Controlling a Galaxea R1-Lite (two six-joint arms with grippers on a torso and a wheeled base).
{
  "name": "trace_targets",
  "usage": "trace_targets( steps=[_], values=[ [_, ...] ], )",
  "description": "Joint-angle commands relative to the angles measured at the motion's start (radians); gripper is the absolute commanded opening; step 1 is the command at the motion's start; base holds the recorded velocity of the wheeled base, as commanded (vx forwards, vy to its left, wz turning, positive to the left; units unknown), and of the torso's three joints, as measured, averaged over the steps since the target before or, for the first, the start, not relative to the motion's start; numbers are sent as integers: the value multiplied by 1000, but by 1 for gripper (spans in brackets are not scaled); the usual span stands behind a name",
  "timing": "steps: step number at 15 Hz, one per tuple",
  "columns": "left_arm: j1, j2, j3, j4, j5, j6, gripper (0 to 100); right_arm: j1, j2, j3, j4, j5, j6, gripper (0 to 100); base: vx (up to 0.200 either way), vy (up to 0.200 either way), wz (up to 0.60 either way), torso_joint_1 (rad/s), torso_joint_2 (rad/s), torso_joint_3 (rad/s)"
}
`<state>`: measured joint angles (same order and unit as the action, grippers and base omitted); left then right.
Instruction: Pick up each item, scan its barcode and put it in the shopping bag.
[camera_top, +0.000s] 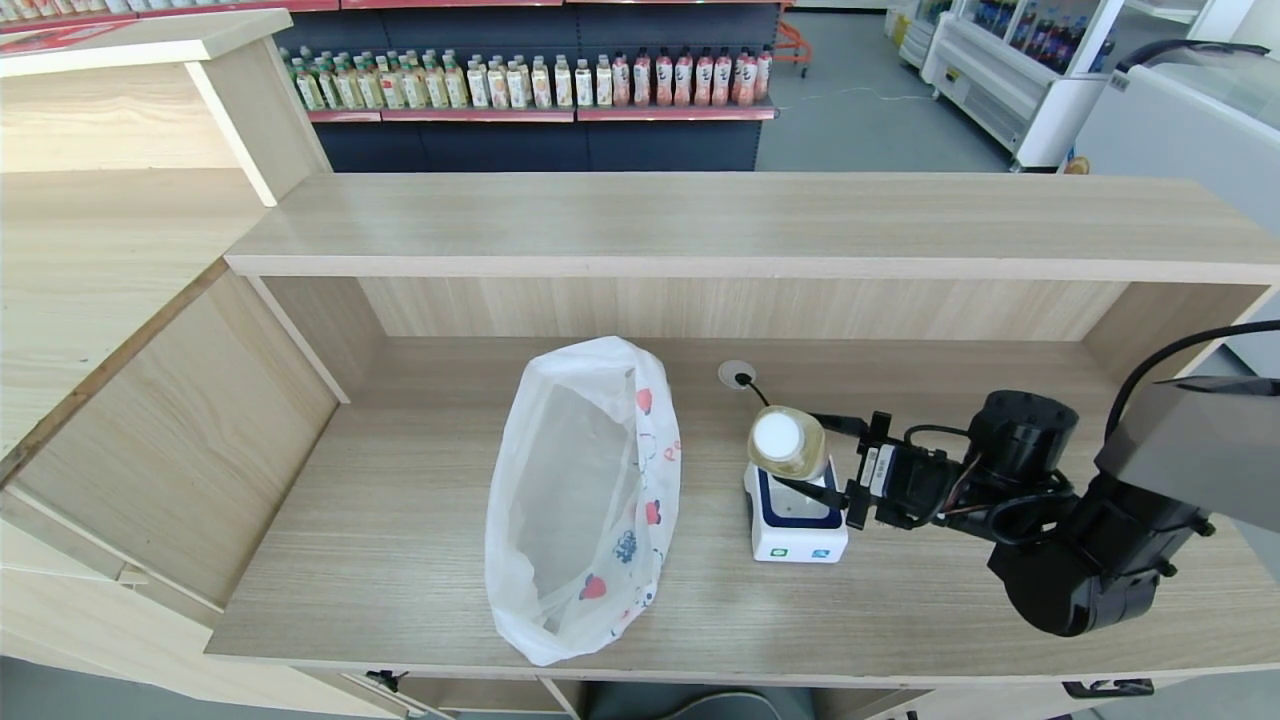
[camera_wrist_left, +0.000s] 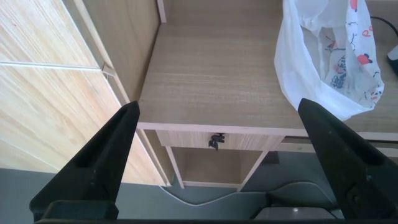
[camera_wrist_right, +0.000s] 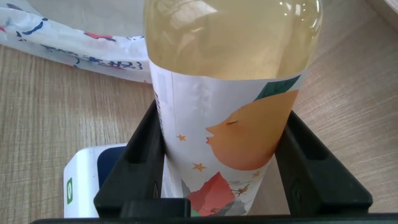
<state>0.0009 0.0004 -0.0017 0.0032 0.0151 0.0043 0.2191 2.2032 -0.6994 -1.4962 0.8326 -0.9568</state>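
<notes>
The right claw (camera_top: 812, 456) is clamping a bottle (camera_top: 788, 441) of pale yellow drink, one dark finger pressing on each side of the labelled body. In the right wrist view the same claw (camera_wrist_right: 221, 165) is squeezing the bottle (camera_wrist_right: 230, 93) around its white label, which is showing an orange crescent face. The bottle is standing roughly upright with its white cap facing up, and it is hanging directly over the white and blue scanner (camera_top: 795, 522) on the counter (camera_top: 400, 540). Whether its base is touching the scanner cannot be told. The scanner's corner (camera_wrist_right: 87, 180) is showing just beside the bottle's lower part.

The shopping bag (camera_top: 585, 500), white and translucent with small red and blue prints, is lying on the counter to the left of the scanner, near it but apart, with its mouth gaping.

The left claw (camera_wrist_left: 217, 165) is spreading its two fingers wide with nothing between them, hanging off the counter's near left corner above a drawer front; the bag's closed end (camera_wrist_left: 329, 56) is lying nearby at the counter's edge.
</notes>
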Motion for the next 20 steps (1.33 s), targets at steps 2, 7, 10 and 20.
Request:
trace_targets(
  steps=[2, 7, 10, 20],
  values=[
    [1, 0, 0, 0, 0, 0, 100, 0, -3, 0, -1, -1, 0, 0, 0, 0, 0, 0, 0, 0],
    [1, 0, 0, 0, 0, 0, 100, 2, -39, 6, 2, -3, 21, 0, 0, 0, 0, 0, 0, 0],
    [1, 0, 0, 0, 0, 0, 100, 16, -235, 6, 7, -99, 305, 0, 0, 0, 0, 0, 0, 0],
    [1, 0, 0, 0, 0, -1, 100, 128, -662, 47, 534, -658, 941, 0, 0, 0, 0, 0, 0, 0]
  ],
)
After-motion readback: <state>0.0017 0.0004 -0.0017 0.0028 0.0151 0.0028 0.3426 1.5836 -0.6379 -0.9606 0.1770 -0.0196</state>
